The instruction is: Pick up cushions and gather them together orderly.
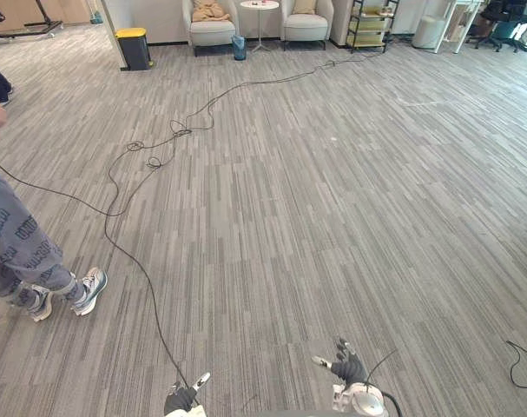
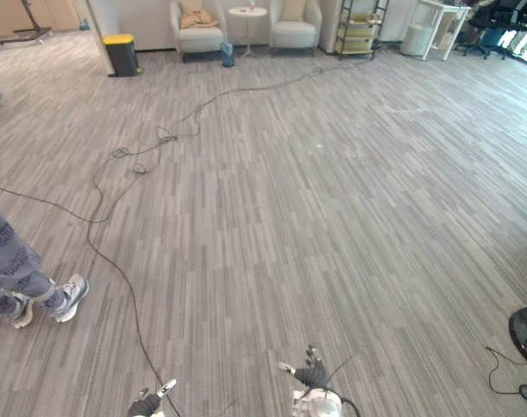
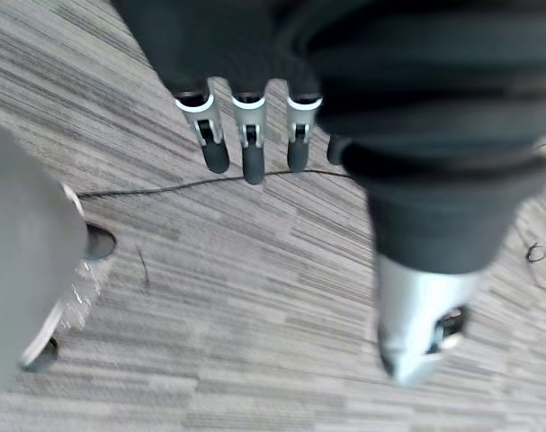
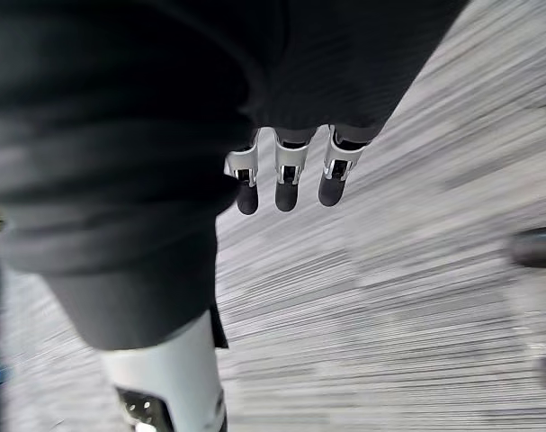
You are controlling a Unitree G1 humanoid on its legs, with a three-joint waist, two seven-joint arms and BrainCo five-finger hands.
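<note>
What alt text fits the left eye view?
The left hand and right hand hang open and empty over grey carpet. Two armchairs with tan cushions stand far ahead; a person's legs show at the left.

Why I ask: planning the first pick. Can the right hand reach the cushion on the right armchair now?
Probably not: the right hand hangs empty close by, while the cushion sits on the armchair far across open carpet.

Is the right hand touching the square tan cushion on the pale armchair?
Apart: left eye view shows right hand near, square tan cushion on far pale armchair.
</note>
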